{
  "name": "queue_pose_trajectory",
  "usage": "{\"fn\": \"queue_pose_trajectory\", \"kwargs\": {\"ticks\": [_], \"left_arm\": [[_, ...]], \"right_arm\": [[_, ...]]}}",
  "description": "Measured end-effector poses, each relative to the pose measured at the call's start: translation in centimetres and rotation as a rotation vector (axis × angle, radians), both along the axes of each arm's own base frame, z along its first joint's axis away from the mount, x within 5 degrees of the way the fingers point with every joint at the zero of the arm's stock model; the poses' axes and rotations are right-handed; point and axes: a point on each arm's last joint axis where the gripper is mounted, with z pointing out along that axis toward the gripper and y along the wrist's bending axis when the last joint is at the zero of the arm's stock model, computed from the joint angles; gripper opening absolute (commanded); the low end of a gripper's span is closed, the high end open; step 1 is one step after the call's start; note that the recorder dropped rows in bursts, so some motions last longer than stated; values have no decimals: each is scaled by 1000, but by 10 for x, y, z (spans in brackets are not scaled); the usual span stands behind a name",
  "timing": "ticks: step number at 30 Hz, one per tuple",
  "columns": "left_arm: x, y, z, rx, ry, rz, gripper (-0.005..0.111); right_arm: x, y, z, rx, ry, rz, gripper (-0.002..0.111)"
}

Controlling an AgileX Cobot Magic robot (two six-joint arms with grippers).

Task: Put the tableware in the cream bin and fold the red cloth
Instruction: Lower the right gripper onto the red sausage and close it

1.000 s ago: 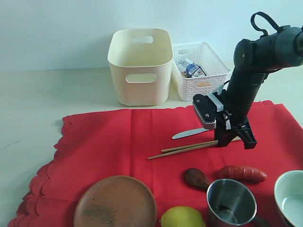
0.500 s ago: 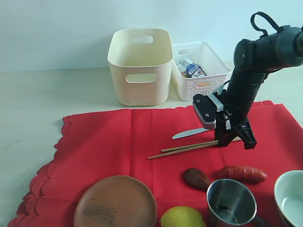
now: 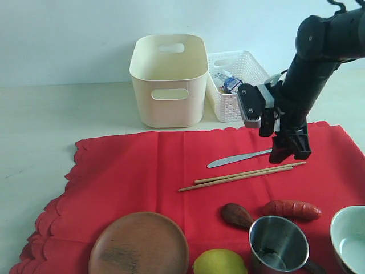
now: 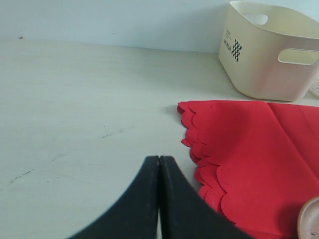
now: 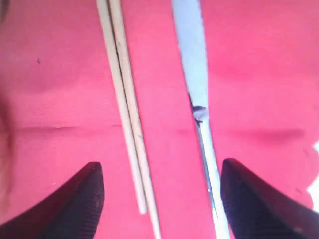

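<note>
The red cloth (image 3: 131,171) lies spread on the table. On it are the light chopsticks (image 3: 242,176), the silver knife (image 3: 231,160), the brown plate (image 3: 139,244), the dark spoon (image 3: 236,215), the steel cup (image 3: 278,244) and the pale bowl (image 3: 351,237). My right gripper (image 3: 290,149) hovers open just above the right ends of the chopsticks (image 5: 122,94) and knife (image 5: 192,64), which both lie between its fingers (image 5: 160,167). The cream bin (image 3: 169,80) stands behind the cloth. My left gripper (image 4: 159,159) is shut and empty over bare table, beside the cloth's scalloped edge (image 4: 199,149).
A white lattice basket (image 3: 239,83) holding a small carton stands right of the cream bin. A toy sausage (image 3: 292,209) and a lemon (image 3: 219,262) lie among the tableware at the front. Bare table stretches left of the cloth (image 3: 40,131).
My right gripper has risen from the chopsticks' right end. The chopsticks and knife stay on the cloth, the chopsticks now fully visible.
</note>
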Motion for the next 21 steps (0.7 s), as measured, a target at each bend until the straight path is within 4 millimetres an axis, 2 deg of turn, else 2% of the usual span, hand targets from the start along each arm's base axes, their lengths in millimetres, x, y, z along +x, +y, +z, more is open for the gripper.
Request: {"fn": "queue_pose_trajectory", "kwargs": {"ticks": [4, 8, 12, 15, 21], "left_arm": [[0, 0, 0, 0, 0, 0, 0], [0, 0, 0, 0, 0, 0, 0], [0, 0, 0, 0, 0, 0, 0], [0, 0, 0, 0, 0, 0, 0], [0, 0, 0, 0, 0, 0, 0]], "right_arm": [[-12, -1, 17, 13, 77, -72, 61], [-23, -2, 20, -9, 203, -185, 53], [-34, -5, 11, -33, 271, -247, 54], [-52, -9, -2, -64, 341, -287, 57], [-71, -14, -24, -85, 370, -340, 58]]}}
